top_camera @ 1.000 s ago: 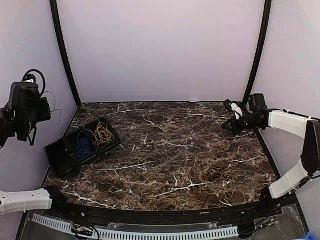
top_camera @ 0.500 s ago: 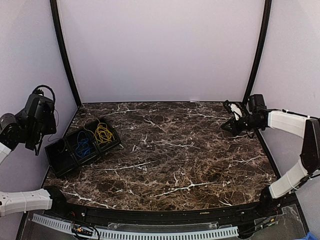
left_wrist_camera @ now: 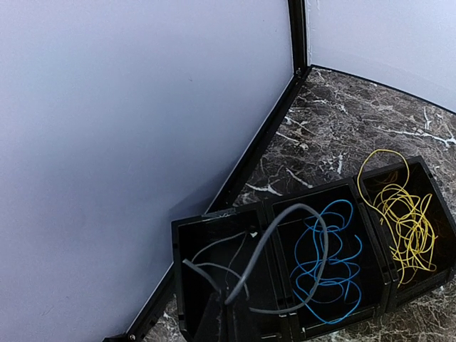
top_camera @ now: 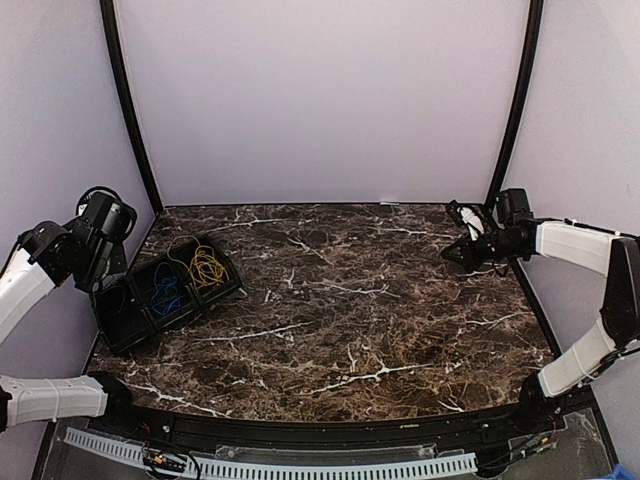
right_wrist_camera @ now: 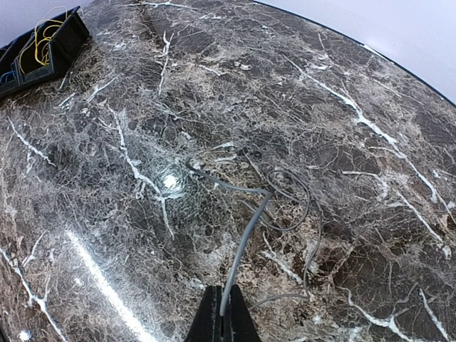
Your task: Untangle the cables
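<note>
My left gripper: pressed shut on a gray cable that loops over the tray.
My right gripper: pinching a second gray cable, its loops hanging above the marble.
Tray: blue cable in the middle bin, yellow cable in the far bin.
Edges: tray sits by the left wall; bare marble runs from it to my right gripper.
</note>
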Robot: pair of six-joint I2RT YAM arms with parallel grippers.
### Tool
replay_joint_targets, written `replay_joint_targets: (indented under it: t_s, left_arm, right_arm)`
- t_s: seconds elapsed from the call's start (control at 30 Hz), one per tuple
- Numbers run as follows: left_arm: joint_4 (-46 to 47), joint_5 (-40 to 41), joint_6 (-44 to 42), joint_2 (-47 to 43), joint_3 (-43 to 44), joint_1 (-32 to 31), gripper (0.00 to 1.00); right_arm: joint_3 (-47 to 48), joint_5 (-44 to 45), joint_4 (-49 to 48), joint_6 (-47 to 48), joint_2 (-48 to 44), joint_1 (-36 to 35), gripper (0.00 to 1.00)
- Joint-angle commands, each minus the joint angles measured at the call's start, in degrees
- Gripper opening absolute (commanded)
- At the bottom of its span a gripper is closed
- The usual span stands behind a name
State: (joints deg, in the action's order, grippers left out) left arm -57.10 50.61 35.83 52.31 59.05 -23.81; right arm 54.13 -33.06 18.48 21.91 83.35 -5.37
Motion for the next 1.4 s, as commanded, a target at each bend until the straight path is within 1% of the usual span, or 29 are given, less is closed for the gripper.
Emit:
replay_joint_targets:
  t_s: [0.0,0.07,0.13,0.27,0.3,0.4,0.5,0.57,0.67,0.77,0.9,1.03,1.07,1.1,1.13,1.2,1.23,1.27,1.3,1.37]
  left_arm:
    - [-1.8,1.1,3.2,0.7,0.2,0.5,0.00]
    - [-2.2,0.5,3.1,1.0,0.9,0.5,0.00]
    - [-2.8,-4.2,2.4,1.5,1.6,2.0,0.00]
    - [-1.5,-10.6,1.8,3.3,1.8,6.1,0.00]
    - [-0.3,-11.8,1.7,3.4,1.2,6.9,0.00]
    - [3.5,-19.5,1.0,3.3,-1.4,11.6,0.00]
    - [7.8,-23.5,1.2,5.0,-4.8,15.2,0.00]
    - [10.2,-27.6,1.6,6.6,-7.3,18.3,0.00]
    - [14.2,-31.9,4.8,7.1,-11.5,24.0,0.00]
    - [16.0,-29.9,7.8,3.9,-15.5,26.1,0.00]
    - [16.1,-24.3,8.0,0.9,-16.5,27.0,0.00]
    - [16.3,-23.2,8.1,4.1,-18.8,29.2,0.00]
    - [17.3,-23.6,8.0,4.8,-19.9,29.8,0.02]
    - [17.8,-24.7,8.0,5.9,-20.3,31.0,0.10]
    - [18.5,-25.2,8.1,6.7,-20.5,31.5,0.13]
    - [18.7,-26.2,8.4,6.6,-19.8,32.2,0.26]
    - [18.8,-26.4,8.5,6.2,-19.5,32.4,0.39]
    - [18.9,-26.6,8.5,4.9,-18.8,32.4,0.44]
    - [19.1,-26.9,8.0,4.2,-18.5,32.4,0.52]
    - [19.3,-27.4,6.8,1.4,-17.2,32.4,0.58]
  right_arm:
    - [0.2,-1.6,-0.1,0.2,0.6,-0.1,0.00]
    - [0.6,-1.8,0.5,0.5,1.3,0.0,0.00]
    - [1.0,-2.0,0.9,0.7,1.8,-0.1,0.00]
    - [1.2,-2.5,1.3,0.9,2.2,-0.1,0.00]
    - [1.2,-2.6,1.3,0.9,2.2,-0.1,0.00]
    - [1.2,-2.6,1.6,1.1,1.9,0.0,0.00]
    - [1.2,-2.8,1.7,1.3,1.5,-0.1,0.00]
    - [1.2,-3.0,1.8,1.2,1.5,-0.1,0.00]
    - [1.2,-3.3,2.0,1.5,1.3,0.0,0.00]
    - [1.5,-3.4,2.3,1.7,1.4,0.0,0.00]
    - [1.7,-4.0,2.8,1.9,1.9,-0.1,0.00]
    - [2.3,-4.8,3.4,2.2,2.7,0.0,0.00]
    - [2.4,-5.0,3.6,2.2,2.8,-0.1,0.00]
    - [2.5,-5.1,3.8,2.3,2.7,-0.1,0.00]
    - [2.6,-5.2,4.0,2.3,2.7,-0.1,0.00]
    - [2.6,-5.3,4.1,2.2,2.3,-0.1,0.00]
    - [2.5,-5.2,4.1,2.2,2.1,-0.1,0.00]
    - [2.5,-5.1,4.1,2.2,1.8,-0.1,0.00]
    - [2.5,-5.0,3.9,2.2,1.5,0.0,0.00]
    - [2.4,-4.7,3.8,2.2,1.1,-0.1,0.00]
